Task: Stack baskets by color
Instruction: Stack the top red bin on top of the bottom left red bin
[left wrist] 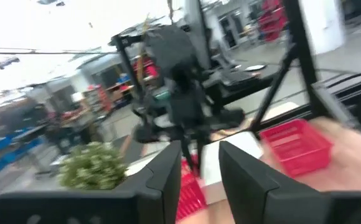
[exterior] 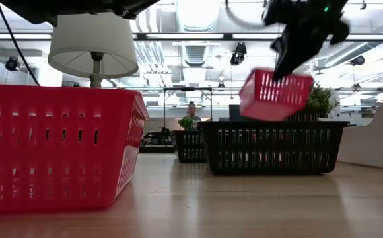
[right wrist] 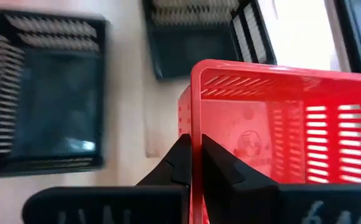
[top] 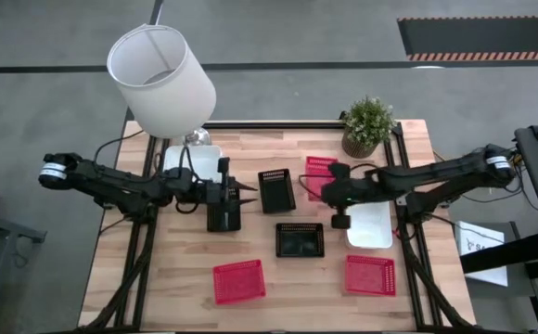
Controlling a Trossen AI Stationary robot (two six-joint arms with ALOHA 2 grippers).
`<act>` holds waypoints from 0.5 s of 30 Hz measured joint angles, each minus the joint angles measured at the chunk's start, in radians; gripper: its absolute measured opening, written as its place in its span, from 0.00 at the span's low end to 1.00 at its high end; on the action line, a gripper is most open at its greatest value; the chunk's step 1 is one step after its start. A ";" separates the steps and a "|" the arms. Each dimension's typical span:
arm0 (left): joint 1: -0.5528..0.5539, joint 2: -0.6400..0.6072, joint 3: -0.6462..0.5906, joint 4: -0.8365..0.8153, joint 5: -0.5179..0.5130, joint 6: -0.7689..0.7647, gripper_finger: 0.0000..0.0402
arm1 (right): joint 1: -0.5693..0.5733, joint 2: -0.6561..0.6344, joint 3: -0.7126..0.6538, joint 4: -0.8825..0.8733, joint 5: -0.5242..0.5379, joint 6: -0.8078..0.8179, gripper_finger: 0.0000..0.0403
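My right gripper (right wrist: 196, 152) is shut on a red mesh basket (exterior: 274, 96) and holds it in the air over the table's far right part, near the plant. My left gripper (top: 244, 190) hovers open over the middle left, above a black basket (top: 223, 219), with nothing between its fingers (left wrist: 168, 174). Two more black baskets (top: 276, 190) (top: 300, 239) sit flat mid-table. Two red baskets (top: 239, 281) (top: 370, 275) sit near the front edge. One white basket (top: 195, 160) lies under the lamp and another (top: 371, 227) lies under my right arm. My right gripper pinches one side wall of the red basket at its rim (right wrist: 196, 118), one finger inside the basket and one outside. The fingers slant down from above, coming from the table's right. The basket hangs tilted and clear of the table (exterior: 274, 96).
A white lampshade (top: 162, 79) stands over the far left corner and a potted plant (top: 368, 125) at the far right. Bare wood lies between the two front red baskets (top: 306, 288). A person (exterior: 191, 112) shows far behind the table.
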 joint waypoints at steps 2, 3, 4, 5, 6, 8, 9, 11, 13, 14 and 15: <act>-0.003 0.016 0.001 0.030 0.026 -0.027 0.28 | 0.013 -0.052 0.000 0.026 -0.064 -0.032 0.02; -0.004 0.026 0.002 0.044 0.037 -0.033 0.30 | 0.017 -0.074 -0.004 0.054 -0.109 -0.047 0.02; -0.005 0.037 0.006 0.057 0.046 -0.044 0.32 | 0.018 -0.092 -0.009 0.081 -0.159 -0.061 0.02; -0.005 0.050 0.010 0.074 0.049 -0.059 0.34 | 0.018 -0.106 -0.015 0.110 -0.211 -0.076 0.02; -0.005 0.065 0.014 0.090 0.052 -0.068 0.36 | 0.018 -0.115 -0.021 0.140 -0.268 -0.091 0.02; -0.005 0.100 0.027 0.137 0.064 -0.083 0.38 | 0.018 -0.122 -0.030 0.197 -0.374 -0.129 0.02; -0.004 0.121 0.037 0.155 0.082 -0.083 0.39 | 0.019 -0.118 -0.034 0.222 -0.418 -0.148 0.02; -0.004 0.163 0.068 0.164 0.136 -0.083 0.40 | 0.019 -0.103 -0.035 0.260 -0.494 -0.184 0.02; -0.005 0.210 0.109 0.163 0.209 -0.083 0.40 | 0.019 -0.080 -0.035 0.292 -0.527 -0.217 0.02; -0.005 0.234 0.131 0.160 0.243 -0.084 0.40 | 0.019 -0.069 -0.035 0.303 -0.531 -0.231 0.02; -0.005 0.259 0.154 0.157 0.272 -0.084 0.40 | 0.018 -0.058 -0.035 0.305 -0.531 -0.241 0.02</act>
